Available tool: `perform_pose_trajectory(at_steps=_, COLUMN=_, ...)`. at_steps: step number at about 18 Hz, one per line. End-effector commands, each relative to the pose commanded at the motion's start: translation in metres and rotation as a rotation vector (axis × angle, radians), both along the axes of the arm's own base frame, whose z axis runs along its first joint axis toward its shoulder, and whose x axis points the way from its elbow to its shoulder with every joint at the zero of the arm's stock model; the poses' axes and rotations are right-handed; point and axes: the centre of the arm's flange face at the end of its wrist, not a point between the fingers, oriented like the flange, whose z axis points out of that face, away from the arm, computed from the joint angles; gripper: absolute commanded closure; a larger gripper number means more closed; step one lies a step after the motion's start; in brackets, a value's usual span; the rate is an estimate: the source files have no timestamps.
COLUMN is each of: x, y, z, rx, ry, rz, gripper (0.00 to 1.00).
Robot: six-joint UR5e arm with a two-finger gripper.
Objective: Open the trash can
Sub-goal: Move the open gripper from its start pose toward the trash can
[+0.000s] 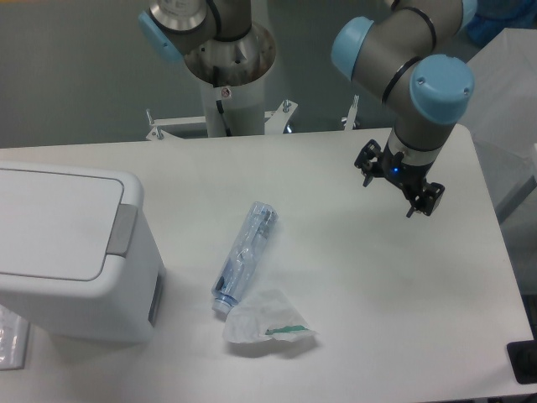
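Gripper (396, 186) parted and holding nothing, well apart from trash can (71, 252) far off toward its base-side left; probably light, stiff, slick plastic, best worked by pressing grey push tab (122, 228), not by grasping.

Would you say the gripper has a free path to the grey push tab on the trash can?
Probably yes: the gripper hangs above bare table, and the bottle lies low beside the trash can, not over its tab.
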Motion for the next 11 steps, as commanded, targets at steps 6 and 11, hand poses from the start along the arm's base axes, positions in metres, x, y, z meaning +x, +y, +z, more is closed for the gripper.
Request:
perform_pose_trajectory(at_steps=6, x=0.002, y=0.005, z=0.002, rx=0.054, ry=-0.02, rz=0.005, gripper=0.0)
perform_pose_trajectory(at_steps=11, x=0.0, y=0.018, z=0.015, rx=0.158, ry=-0.05, rz=0.162, gripper=0.0)
